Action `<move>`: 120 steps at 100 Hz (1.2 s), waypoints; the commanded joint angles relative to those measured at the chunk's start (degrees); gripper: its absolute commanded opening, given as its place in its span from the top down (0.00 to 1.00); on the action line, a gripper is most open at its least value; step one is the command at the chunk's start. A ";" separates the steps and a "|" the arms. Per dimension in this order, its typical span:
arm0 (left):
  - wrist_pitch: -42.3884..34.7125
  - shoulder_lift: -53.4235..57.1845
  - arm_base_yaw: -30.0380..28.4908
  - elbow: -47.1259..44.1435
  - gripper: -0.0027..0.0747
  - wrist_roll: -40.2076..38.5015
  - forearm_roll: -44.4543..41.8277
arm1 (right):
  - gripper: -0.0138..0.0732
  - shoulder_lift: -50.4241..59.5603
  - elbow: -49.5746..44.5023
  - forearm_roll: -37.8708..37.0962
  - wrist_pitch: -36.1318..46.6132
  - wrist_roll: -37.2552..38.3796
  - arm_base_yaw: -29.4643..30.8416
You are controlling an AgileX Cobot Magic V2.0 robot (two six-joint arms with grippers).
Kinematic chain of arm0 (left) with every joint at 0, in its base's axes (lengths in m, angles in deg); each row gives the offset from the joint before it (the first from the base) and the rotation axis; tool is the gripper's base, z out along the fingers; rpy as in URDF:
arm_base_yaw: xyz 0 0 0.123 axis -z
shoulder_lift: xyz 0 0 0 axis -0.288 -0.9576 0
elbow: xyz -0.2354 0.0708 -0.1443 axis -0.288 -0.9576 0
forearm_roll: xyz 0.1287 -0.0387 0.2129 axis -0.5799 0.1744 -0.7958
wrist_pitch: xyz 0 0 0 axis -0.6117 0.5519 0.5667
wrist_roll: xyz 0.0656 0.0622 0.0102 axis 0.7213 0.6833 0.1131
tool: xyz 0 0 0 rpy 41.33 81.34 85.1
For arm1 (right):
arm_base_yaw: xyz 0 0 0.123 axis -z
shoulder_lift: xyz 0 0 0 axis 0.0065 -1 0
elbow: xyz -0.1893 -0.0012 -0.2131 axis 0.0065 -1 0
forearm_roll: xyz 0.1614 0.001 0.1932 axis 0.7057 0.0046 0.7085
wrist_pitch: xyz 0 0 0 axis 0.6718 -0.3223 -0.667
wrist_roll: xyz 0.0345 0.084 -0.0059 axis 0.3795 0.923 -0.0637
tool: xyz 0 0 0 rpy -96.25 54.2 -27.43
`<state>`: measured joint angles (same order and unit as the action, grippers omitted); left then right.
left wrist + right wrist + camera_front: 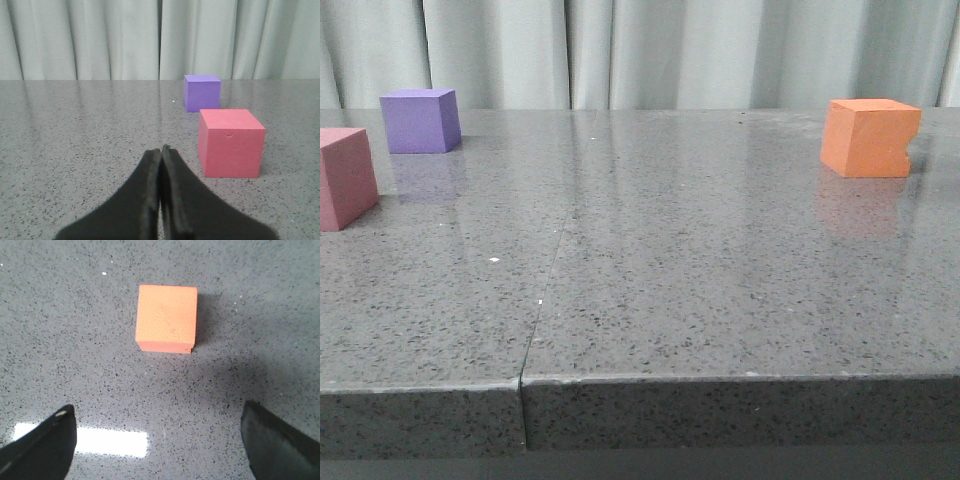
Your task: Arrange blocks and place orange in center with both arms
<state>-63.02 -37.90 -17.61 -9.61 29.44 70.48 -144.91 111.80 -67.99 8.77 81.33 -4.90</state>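
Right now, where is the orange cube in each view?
Front view: orange cube at far right, on the grey speckled table.
Left wrist view: not in it.
Right wrist view: centre, ahead of the open right hand.
Shared landmark: the table.

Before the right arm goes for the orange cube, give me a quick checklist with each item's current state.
1. Right claw open wide: ok.
2. Orange cube in the right wrist view, nothing on it: ok.
3. Right claw already around the cube: not ok, it hangs above, apart.
4. Left claw open: not ok, shut and empty.
5. Middle of the table free for the cube: ok.
6. Purple cube and red cube apart: ok.
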 commanded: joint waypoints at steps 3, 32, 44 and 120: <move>-4.78 1.70 -0.01 -2.26 0.99 -0.40 0.47 | 0.09 -3.19 7.51 0.12 -3.02 -0.39 0.28; -4.78 1.70 -0.01 -2.26 0.99 -0.40 0.47 | 0.09 -15.04 17.19 0.12 -6.44 -0.35 0.28; -4.78 1.70 -0.01 -2.26 0.99 -0.40 0.47 | 0.09 -17.75 17.64 0.12 -6.49 -0.35 0.28; -4.78 1.70 -0.01 -2.26 0.99 -0.40 0.47 | 0.17 -26.60 17.82 0.32 -6.12 -0.35 0.28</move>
<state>-63.02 -37.90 -17.61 -9.61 29.44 70.48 -174.56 127.71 -67.86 5.77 81.22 -4.90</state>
